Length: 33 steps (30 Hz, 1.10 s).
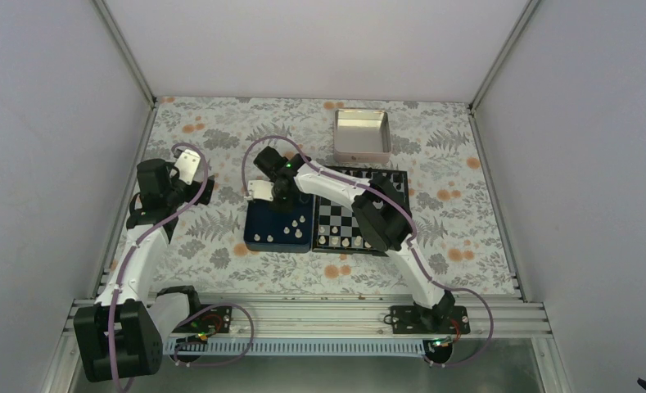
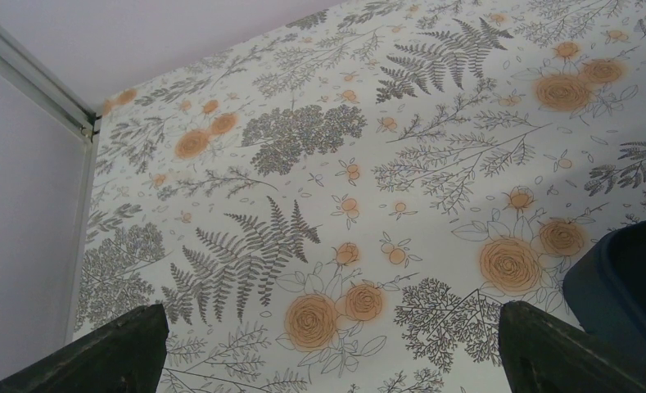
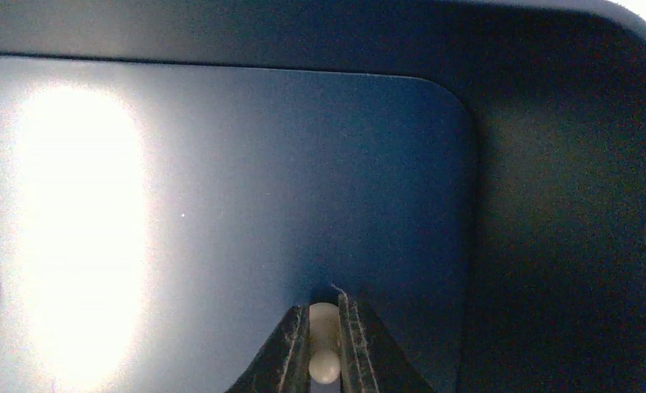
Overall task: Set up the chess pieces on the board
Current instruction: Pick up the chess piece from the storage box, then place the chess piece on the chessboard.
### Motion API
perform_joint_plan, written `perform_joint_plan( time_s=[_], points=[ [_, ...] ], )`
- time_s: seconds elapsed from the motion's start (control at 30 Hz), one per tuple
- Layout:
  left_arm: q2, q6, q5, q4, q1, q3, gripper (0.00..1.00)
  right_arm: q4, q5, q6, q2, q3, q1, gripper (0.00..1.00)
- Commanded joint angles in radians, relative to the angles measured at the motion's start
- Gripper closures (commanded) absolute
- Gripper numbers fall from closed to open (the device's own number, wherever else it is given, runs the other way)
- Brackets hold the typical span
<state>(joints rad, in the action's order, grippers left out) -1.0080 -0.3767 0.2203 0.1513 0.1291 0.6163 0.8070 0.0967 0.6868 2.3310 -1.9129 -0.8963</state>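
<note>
Pinching one cream chess piece (image 3: 323, 348) inside the dark blue tray (image 3: 221, 164); right gripper (image 3: 323, 319) fingers are closed on it.
Right arm reaches from its base across the board (image 1: 336, 214) to the tray's far end, wrist tipped down. The held piece is small, pale and rounded, squeezed between the two dark pads near a rounded tray corner. Other chess pieces (image 1: 282, 232) stand in the tray's near half, more along the board's near rows. Board lies just right of the tray. Left arm is folded at the left, left gripper (image 2: 332, 315) fingers spread wide over the floral cloth (image 2: 303, 164), holding nothing. Silver tin (image 1: 362, 135) sits beyond the board.
</note>
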Motion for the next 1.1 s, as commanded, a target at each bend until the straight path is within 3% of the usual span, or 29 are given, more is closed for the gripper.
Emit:
perform_joint_plan(
  time_s=[0.0,0.23,0.43,0.77,1.07],
  points=[
    [0.007,0.002,0.021,-0.004,0.009,-0.003,0.0,0.018,0.014,-0.001,0.013,-0.026,-0.009,0.93],
    [0.004,0.002,0.021,-0.004,0.009,-0.004,0.0,0.03,0.016,-0.007,-0.12,0.052,-0.003,0.96],
    [0.007,0.004,0.009,-0.004,0.009,-0.003,0.0,0.047,0.087,-0.024,-0.38,0.219,0.06,0.95],
    [0.006,0.007,-0.017,-0.007,0.01,0.001,0.0,-0.027,0.111,-0.054,-0.796,0.683,0.239,0.95],
    [-0.004,0.009,-0.021,-0.006,0.009,0.004,0.0,-0.154,0.151,-0.083,-0.913,0.958,0.322,0.95]
  ],
)
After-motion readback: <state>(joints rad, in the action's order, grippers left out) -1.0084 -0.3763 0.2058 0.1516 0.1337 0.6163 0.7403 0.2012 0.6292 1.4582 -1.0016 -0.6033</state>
